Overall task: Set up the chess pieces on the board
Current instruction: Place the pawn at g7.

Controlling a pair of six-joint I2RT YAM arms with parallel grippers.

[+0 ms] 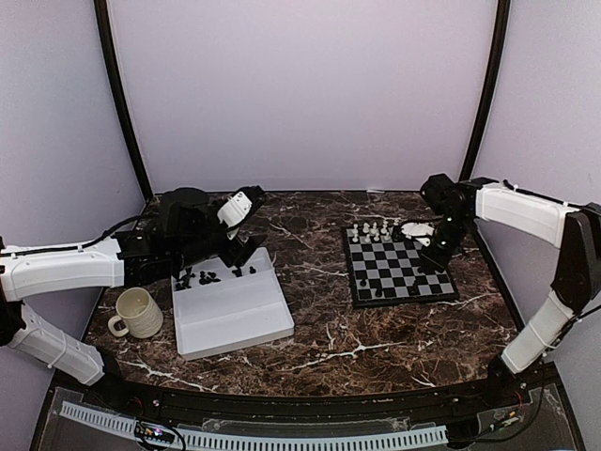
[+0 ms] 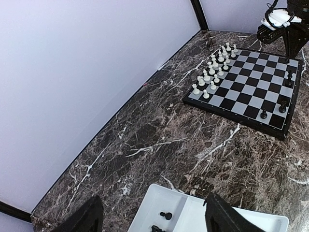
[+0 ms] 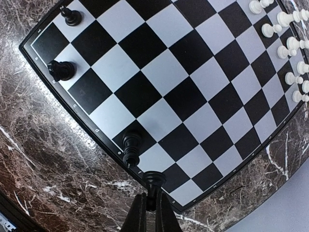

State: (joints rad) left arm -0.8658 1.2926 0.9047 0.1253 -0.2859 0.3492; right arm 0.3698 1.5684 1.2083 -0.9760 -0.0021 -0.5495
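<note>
The board (image 1: pixel 404 270) lies in the far half of the tabletop, toward the right edge. The white chessmen (image 1: pixel 376 228) are ranked along its far side, and only three standing black chessmen (image 3: pixel 62 70) occupy its near rows. The right gripper (image 3: pixel 153 197) is clenched on a held black chessman (image 3: pixel 155 179), one end showing past the fingertips, over the board's outer row close to a placed one. The loose black chessmen (image 1: pixel 211 276) lie along the far wall of the white tray (image 1: pixel 235 324) toward the left edge. There the left gripper (image 2: pixel 153 205) hangs with its fingers spread wide, holding nothing. A mug (image 1: pixel 139 312) stands just beside the tray, nearer the left edge. These pieces look light, hard and smooth, likely to skid or topple at a nudge. Each is probably best pinched at its narrow waist, fingers square on either side, and set down upright before letting go.
</note>
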